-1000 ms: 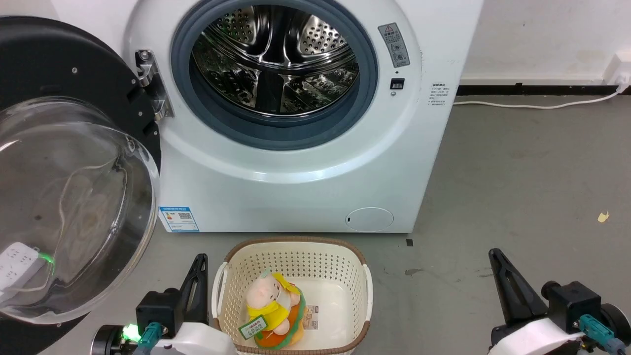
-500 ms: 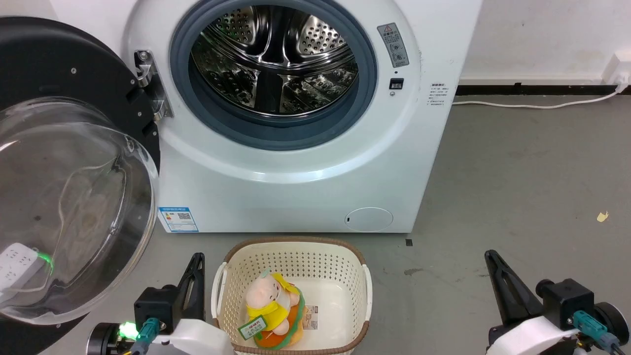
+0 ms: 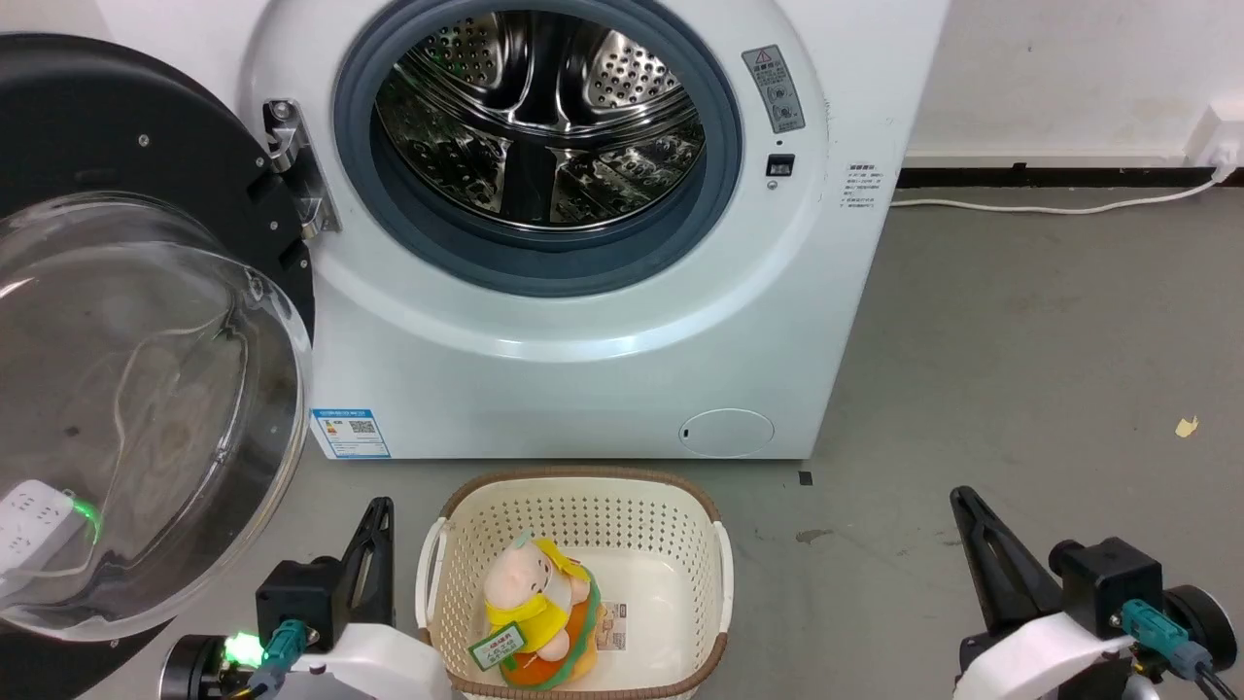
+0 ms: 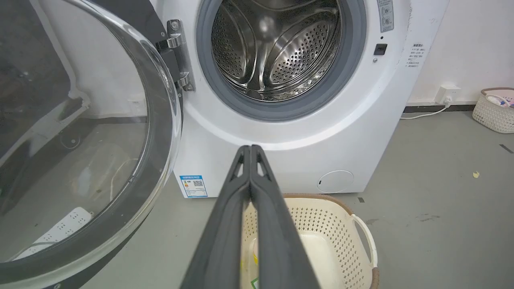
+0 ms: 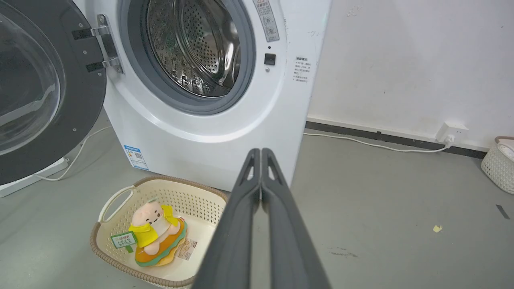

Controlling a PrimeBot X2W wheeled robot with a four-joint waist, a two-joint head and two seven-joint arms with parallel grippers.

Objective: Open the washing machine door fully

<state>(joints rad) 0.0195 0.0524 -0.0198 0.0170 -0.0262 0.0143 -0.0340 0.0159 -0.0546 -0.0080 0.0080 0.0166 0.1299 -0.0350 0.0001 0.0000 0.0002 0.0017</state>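
We find the left gripper with its two dark fingers pressed together on nothing, pointing toward the washing machine, just left of the basket. The right gripper is likewise closed and empty, well to the right of the basket, over bare floor. Between them the cream basket stands on the floor near the machine's front, and we see a plush toy lying in it. The washing machine door is swung wide out to the left on its metal hinge at the left edge of the machine's front, glass bowl facing us, apart from both grippers. The steel drum is uncovered inside the grey rubber ring.
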